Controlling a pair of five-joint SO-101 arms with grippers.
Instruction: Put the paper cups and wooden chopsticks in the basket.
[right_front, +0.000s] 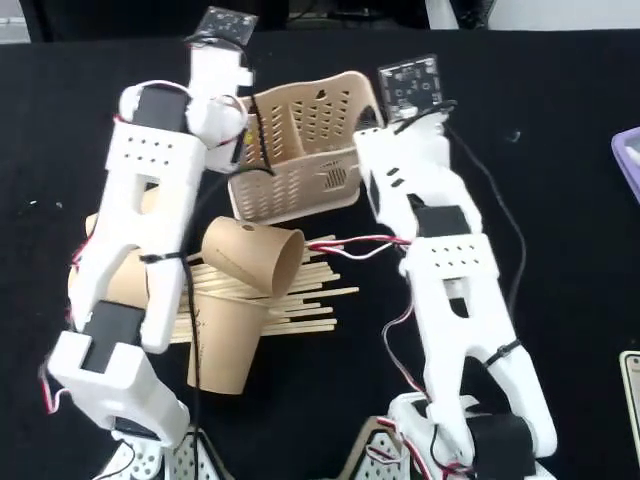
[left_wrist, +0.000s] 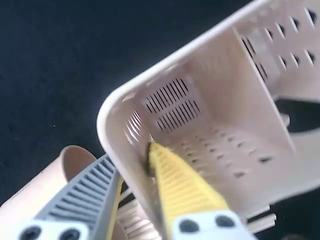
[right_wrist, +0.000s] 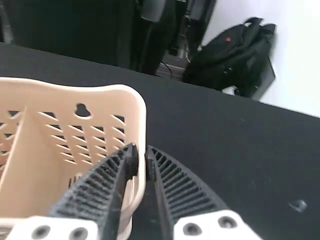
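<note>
The beige perforated basket (right_front: 300, 150) stands tilted at the back of the table. My left gripper (left_wrist: 132, 170) is shut on its wall (left_wrist: 125, 125), yellow finger (left_wrist: 175, 180) inside and grey finger (left_wrist: 90, 190) outside. My right gripper (right_wrist: 141, 160) is shut on the opposite rim (right_wrist: 135, 100), one black finger on each side. In the high view the left gripper (right_front: 245, 150) and the right gripper (right_front: 365, 150) flank the basket. Brown paper cups lie in front: one on its side (right_front: 255, 255), one lower (right_front: 225, 345), one behind the left arm (right_front: 125, 280). Wooden chopsticks (right_front: 300, 290) are piled under them.
A black cloth (right_front: 560, 100) covers the table. A purple container (right_front: 628, 160) sits at the right edge and a small pale object (right_front: 632, 375) lower down. Beyond the table's far edge a black backpack (right_wrist: 240, 55) leans against a wall.
</note>
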